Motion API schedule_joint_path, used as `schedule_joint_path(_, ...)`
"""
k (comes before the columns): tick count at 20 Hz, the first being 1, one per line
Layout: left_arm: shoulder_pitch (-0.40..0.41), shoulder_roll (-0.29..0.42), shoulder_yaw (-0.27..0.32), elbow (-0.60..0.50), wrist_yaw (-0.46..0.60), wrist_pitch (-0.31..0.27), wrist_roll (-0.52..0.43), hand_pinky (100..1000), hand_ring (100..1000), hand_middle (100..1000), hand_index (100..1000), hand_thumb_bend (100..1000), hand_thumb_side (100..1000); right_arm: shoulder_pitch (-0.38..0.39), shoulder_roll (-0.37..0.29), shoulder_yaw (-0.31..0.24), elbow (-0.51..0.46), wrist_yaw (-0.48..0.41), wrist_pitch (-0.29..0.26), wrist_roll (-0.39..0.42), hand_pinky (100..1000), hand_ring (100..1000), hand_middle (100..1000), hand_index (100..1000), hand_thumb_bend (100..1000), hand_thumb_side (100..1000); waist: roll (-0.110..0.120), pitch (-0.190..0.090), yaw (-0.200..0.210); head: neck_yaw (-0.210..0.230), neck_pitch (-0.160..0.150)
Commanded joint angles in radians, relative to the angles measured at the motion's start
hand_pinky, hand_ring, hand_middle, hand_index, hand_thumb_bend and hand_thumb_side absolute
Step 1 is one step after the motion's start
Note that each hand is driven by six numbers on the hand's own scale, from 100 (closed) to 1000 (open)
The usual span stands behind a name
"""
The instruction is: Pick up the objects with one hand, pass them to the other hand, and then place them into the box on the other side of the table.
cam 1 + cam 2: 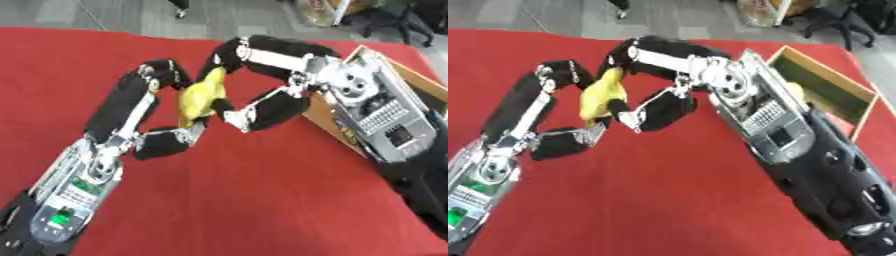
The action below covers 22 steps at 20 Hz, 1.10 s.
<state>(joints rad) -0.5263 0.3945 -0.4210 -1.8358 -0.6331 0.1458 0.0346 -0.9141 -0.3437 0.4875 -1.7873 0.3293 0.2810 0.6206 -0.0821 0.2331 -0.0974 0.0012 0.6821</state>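
A yellow, lumpy object (201, 95) is held upright above the red table (262, 200), between both hands. My left hand (131, 112) comes in from the lower left. Its fingers curl over the object's top and its thumb (171, 141) meets the lower end. My right hand (667, 55) reaches in from the right. Its fingers wrap the top and its thumb (658, 111) presses the object's right side. The brown box (837, 87) stands open at the table's right edge, behind my right forearm. Something pale yellow (795, 93) shows inside it.
The red cloth covers the whole table. Its far edge (527, 32) meets a grey floor. Chair legs and clutter (833, 20) stand beyond the far right corner. My right forearm (798, 150) hides part of the box's near end.
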Motion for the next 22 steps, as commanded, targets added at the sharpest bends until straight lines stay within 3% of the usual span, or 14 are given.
schedule_joint_path(1, -0.011, 0.000, 0.016, -0.005, 0.004, 0.004, -0.004, 738, 606, 594, 799, 284, 328, -0.012, -0.007, -0.013, -0.024, -0.022, 0.009, -0.009, 881, 820, 744, 480, 100, 117, 0.004, -0.013, -0.002, -0.002, -0.011)
schedule_joint_path(4, -0.011, -0.003, 0.017, -0.004, 0.011, 0.009, 0.006, 733, 598, 587, 798, 222, 316, -0.011, -0.006, -0.012, -0.024, -0.034, 0.016, -0.012, 877, 814, 731, 474, 100, 121, 0.004, -0.012, -0.002, -0.002, -0.011)
schedule_joint_path(8, -0.008, -0.003, 0.014, -0.001, 0.018, 0.006, 0.012, 743, 612, 603, 809, 361, 415, -0.010, -0.007, -0.015, -0.025, -0.045, 0.025, -0.019, 871, 807, 708, 468, 100, 130, 0.004, -0.012, -0.003, -0.002, -0.011)
schedule_joint_path(9, -0.006, -0.003, 0.014, 0.000, 0.017, 0.005, 0.012, 753, 624, 615, 823, 467, 505, -0.009, -0.008, -0.016, -0.025, -0.048, 0.027, -0.022, 869, 805, 699, 465, 124, 131, 0.004, -0.012, -0.003, -0.003, -0.012)
schedule_joint_path(11, -0.004, -0.003, 0.014, 0.002, 0.017, 0.002, 0.012, 753, 627, 618, 828, 499, 522, -0.009, -0.009, -0.017, -0.026, -0.053, 0.032, -0.027, 867, 802, 690, 463, 152, 130, 0.004, -0.012, -0.003, -0.003, -0.012)
schedule_joint_path(22, 0.002, -0.005, 0.014, 0.005, 0.015, 0.001, 0.004, 757, 636, 626, 834, 522, 549, -0.008, -0.012, -0.020, -0.030, -0.073, 0.045, -0.036, 853, 783, 612, 451, 234, 135, 0.004, -0.011, -0.003, -0.004, -0.011)
